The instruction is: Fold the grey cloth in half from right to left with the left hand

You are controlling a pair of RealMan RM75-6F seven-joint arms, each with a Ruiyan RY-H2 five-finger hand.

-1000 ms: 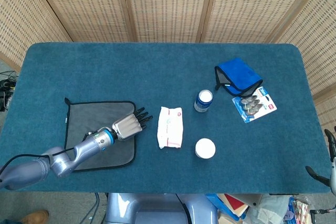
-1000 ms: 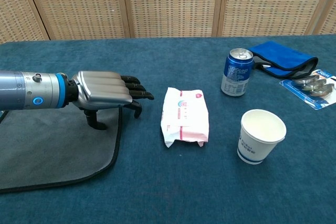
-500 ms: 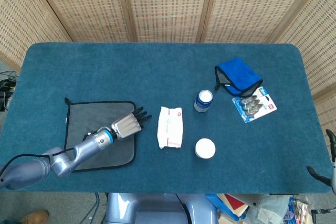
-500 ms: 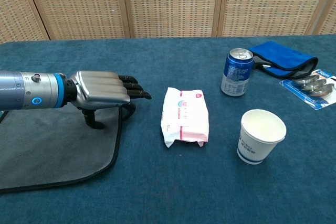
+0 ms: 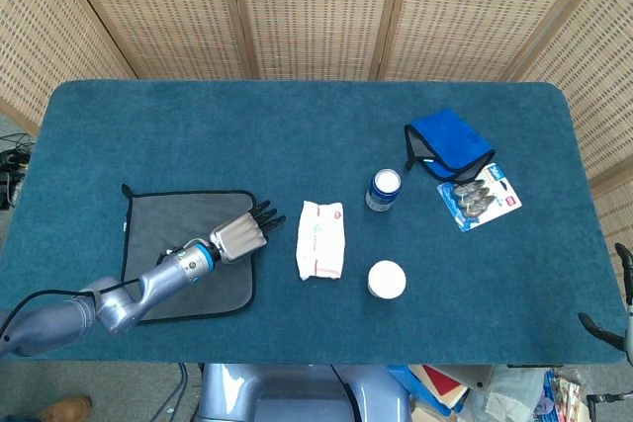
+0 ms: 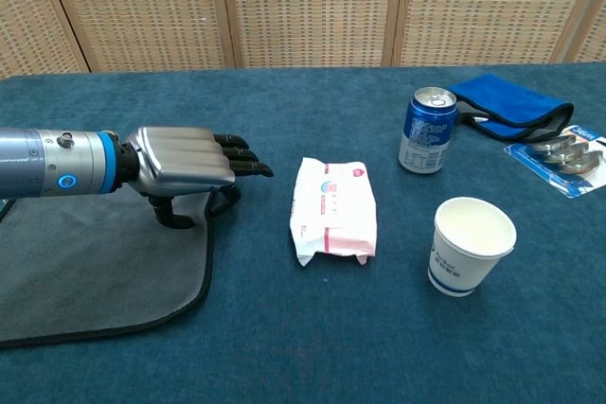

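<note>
grey cloth lies flat on the table, directly beneath and behind the left hand, spreading back under the forearm toward the robot's left. the hand hangs low over the cloth's right edge, palm down; its upper fingers reach just past that black-bordered edge toward the tissue pack beyond, while the thumb and a lower finger curl under against the hem in the chest view. whether they actually have the fabric pinched i cannot tell. the fold line should run front to back, so the edge under the fingertips is the one to lift and carry back across toward the far left edge. only a sliver of the right hand shows, well apart, its state unreadable.
</note>
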